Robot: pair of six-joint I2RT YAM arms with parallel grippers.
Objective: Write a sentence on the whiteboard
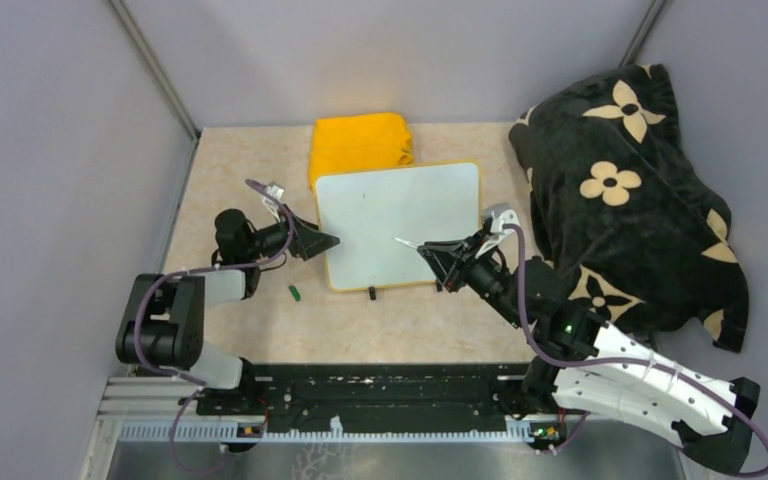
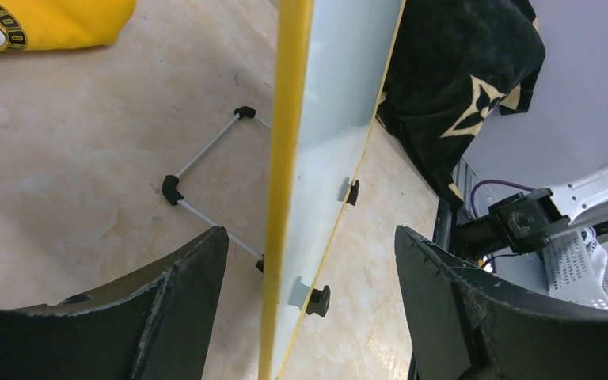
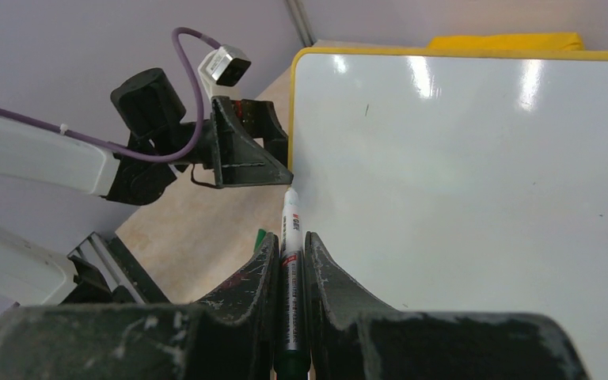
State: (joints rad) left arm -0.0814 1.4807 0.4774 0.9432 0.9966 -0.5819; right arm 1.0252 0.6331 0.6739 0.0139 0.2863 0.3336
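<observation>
The whiteboard, white with a thin yellow rim, stands propped up mid-table, and its face shows blank; the sentence is not in view. My right gripper is shut on a white marker with a green end, whose tip points at the board's left part near the rim. My left gripper is open at the board's left edge. In the left wrist view the yellow rim runs between the left gripper's fingers, with gaps on both sides. Small black clips stick out of the board's near edge.
A folded yellow cloth lies behind the board. A black blanket with cream flowers is heaped along the right side, close to the right arm. A green marker cap lies on the table left of the board's near corner. A wire stand shows under the board.
</observation>
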